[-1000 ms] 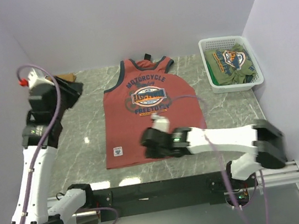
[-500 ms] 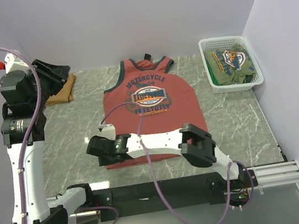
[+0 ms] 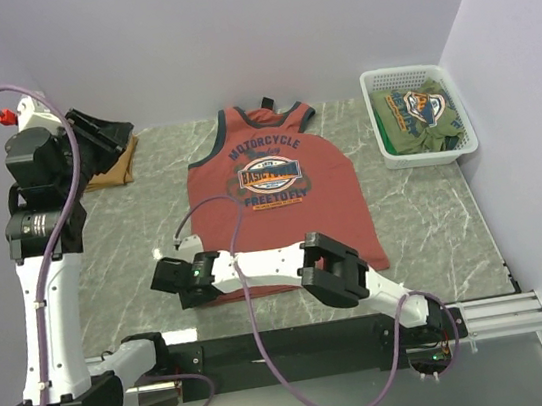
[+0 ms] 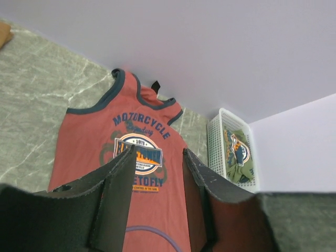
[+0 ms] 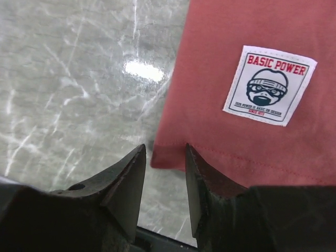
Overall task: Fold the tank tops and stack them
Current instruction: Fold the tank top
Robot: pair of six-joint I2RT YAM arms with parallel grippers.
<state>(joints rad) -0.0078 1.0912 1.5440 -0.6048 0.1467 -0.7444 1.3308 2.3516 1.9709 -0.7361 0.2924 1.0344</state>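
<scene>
Right gripper slid left; rust-red tank top lies flat, lettering up.

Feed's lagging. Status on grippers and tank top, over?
Left gripper open, empty, raised. Right gripper open over rust-red tank top hem corner. Top flat, unfolded. Purple cable arcs above it.

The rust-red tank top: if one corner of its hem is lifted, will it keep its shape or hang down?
Probably floppy: the rust-red tank top lies thin and flat on the table, so a lifted corner would likely drape. It looks light, since its edge by the right claw is thin. Pushed on that glossy surface, it may bunch.
</scene>
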